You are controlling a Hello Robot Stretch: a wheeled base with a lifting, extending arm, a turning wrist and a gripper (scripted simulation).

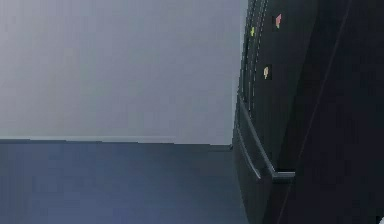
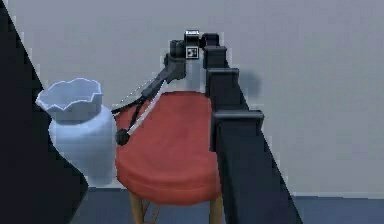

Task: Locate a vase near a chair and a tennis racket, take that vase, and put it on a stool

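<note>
Hand (image 2: 119, 120) by vase (image 2: 75, 130) at red stool (image 2: 175, 140), grip impossible to tell; set near the rim, vase may topple.

- Forward view dim: wall (image 1: 120, 70) evenly grey, floor (image 1: 110, 185) dark, fridge (image 1: 320, 120) near black.
- Arm side view brighter: vase (image 2: 80, 130) pale, stool (image 2: 180, 140) rim shaded, arm (image 2: 238, 135) dark.

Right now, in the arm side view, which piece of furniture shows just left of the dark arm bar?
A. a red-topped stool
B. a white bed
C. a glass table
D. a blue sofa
A: the stool, a rounded red seat on wooden legs, shows just left of the arm, with the pale wavy-rimmed vase at its left side.
</note>
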